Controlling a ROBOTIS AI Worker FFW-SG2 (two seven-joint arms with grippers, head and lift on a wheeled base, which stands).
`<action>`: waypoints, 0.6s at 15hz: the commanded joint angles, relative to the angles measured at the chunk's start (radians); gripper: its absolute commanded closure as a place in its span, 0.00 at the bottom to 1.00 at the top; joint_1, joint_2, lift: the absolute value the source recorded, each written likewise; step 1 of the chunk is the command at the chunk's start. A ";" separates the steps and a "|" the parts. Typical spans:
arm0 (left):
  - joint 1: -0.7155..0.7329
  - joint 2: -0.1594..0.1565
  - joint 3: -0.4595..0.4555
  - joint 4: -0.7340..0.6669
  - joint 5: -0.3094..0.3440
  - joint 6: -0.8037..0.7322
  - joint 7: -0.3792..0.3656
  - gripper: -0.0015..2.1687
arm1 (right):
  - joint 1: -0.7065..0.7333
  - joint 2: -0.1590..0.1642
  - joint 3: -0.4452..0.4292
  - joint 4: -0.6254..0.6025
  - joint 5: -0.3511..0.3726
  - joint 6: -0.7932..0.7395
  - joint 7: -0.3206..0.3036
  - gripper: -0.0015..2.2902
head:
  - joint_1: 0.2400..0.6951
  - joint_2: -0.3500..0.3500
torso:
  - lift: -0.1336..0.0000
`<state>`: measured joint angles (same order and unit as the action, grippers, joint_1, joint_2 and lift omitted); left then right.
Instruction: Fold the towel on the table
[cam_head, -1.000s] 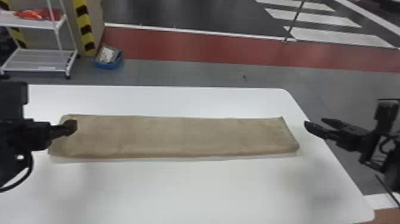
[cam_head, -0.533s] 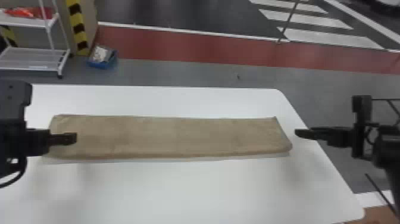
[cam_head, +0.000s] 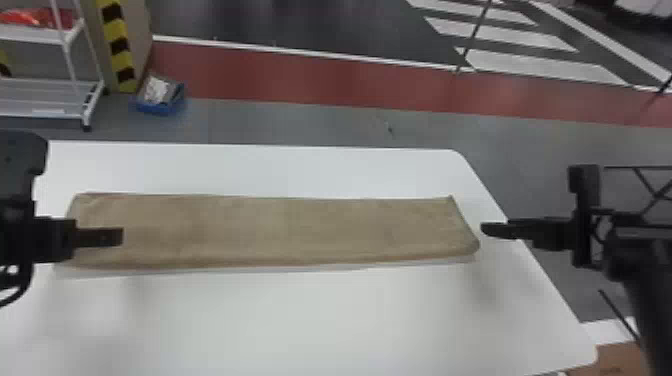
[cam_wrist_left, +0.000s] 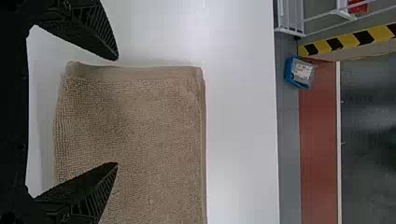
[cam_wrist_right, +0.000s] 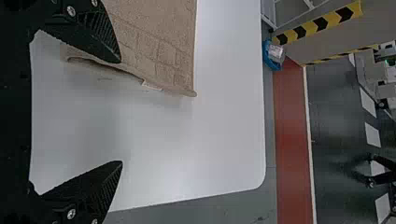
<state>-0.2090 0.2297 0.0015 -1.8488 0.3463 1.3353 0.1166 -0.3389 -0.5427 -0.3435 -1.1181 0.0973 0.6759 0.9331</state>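
Note:
The tan towel (cam_head: 280, 230) lies as a long, flat folded strip across the white table. Over its left end is my left gripper (cam_head: 121, 237), and just off its right end, near the table's side edge, is my right gripper (cam_head: 484, 229). In the left wrist view the left gripper (cam_wrist_left: 117, 112) stands open above the towel (cam_wrist_left: 140, 126), its two fingers apart with nothing between them gripped. In the right wrist view the right gripper (cam_wrist_right: 122, 112) is open too, one finger overlapping the towel's end (cam_wrist_right: 159, 51), where a small white tag shows.
The white table (cam_head: 300, 320) has a rounded far right corner. Beyond it on the floor are a blue bin (cam_head: 159, 102) and a white shelf rack (cam_head: 45, 100) at the far left, beside a striped post (cam_head: 119, 45). A brown surface (cam_head: 625, 357) shows at the lower right.
The head view has shifted slightly, with the table and towel sliding left. My left gripper now reaches a little farther over the towel's end, and my right gripper has turned and moved closer to the towel.

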 joint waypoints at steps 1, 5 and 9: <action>-0.006 -0.004 -0.001 0.010 -0.001 -0.007 0.000 0.04 | 0.000 0.000 0.008 0.006 -0.001 -0.005 -0.002 0.05 | 1.00 0.13 | 0.04; -0.016 -0.004 -0.001 0.016 -0.003 -0.011 0.002 0.04 | -0.008 0.000 0.009 0.012 0.001 -0.005 -0.003 0.05 | 1.00 0.13 | 0.04; -0.021 -0.004 -0.005 0.039 -0.004 -0.047 0.005 0.04 | -0.020 0.000 0.014 0.041 0.004 -0.017 -0.005 0.05 | 1.00 0.13 | 0.04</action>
<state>-0.2294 0.2254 -0.0009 -1.8168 0.3422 1.3045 0.1201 -0.3557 -0.5429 -0.3301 -1.0882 0.1011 0.6654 0.9279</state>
